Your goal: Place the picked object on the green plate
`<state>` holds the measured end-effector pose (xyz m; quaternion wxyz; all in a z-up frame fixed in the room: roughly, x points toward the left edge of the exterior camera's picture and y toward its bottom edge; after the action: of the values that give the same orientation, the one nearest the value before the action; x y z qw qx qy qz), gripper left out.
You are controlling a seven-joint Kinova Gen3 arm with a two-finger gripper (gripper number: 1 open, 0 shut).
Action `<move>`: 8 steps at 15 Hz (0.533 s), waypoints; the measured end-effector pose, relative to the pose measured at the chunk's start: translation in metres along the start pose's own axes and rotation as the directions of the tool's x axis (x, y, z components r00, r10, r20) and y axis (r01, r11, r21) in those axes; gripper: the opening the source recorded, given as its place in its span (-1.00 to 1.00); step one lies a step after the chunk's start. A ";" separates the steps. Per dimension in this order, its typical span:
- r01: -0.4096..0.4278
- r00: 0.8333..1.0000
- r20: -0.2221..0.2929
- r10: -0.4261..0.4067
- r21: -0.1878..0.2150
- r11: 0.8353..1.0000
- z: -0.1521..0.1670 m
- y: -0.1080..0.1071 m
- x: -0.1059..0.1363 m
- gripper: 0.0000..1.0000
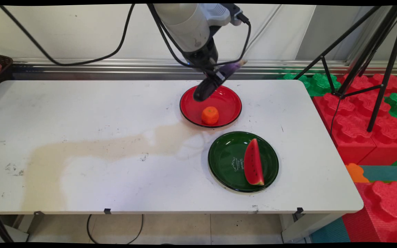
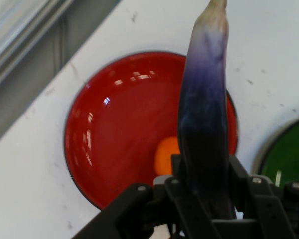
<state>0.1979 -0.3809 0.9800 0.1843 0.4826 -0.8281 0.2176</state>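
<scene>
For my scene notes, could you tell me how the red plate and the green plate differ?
The red plate holds an orange and sits below the gripper, shut on an eggplant; the green plate holds a watermelon slice and bears white lettering. The green plate lies nearer the camera. Both are round and glossy.

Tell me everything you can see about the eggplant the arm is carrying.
The eggplant is long and slim, glossy like a plastic toy, dark purple fading to pale lilac near its stem end. The tool is shut on its dark lower part. It hangs tilted in the air above the red plate, touching neither the plate nor the orange on it.
</scene>
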 end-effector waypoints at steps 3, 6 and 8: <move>0.044 0.999 0.025 -0.044 -0.014 0.999 -0.008 0.020 -0.007 -1.00; 0.079 0.996 0.046 -0.078 -0.016 0.997 -0.007 0.035 -0.010 -1.00; 0.100 0.993 0.063 -0.099 -0.013 0.995 -0.001 0.044 -0.012 -1.00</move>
<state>0.1649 -0.3523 0.9668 0.1731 0.5285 -0.8099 0.1865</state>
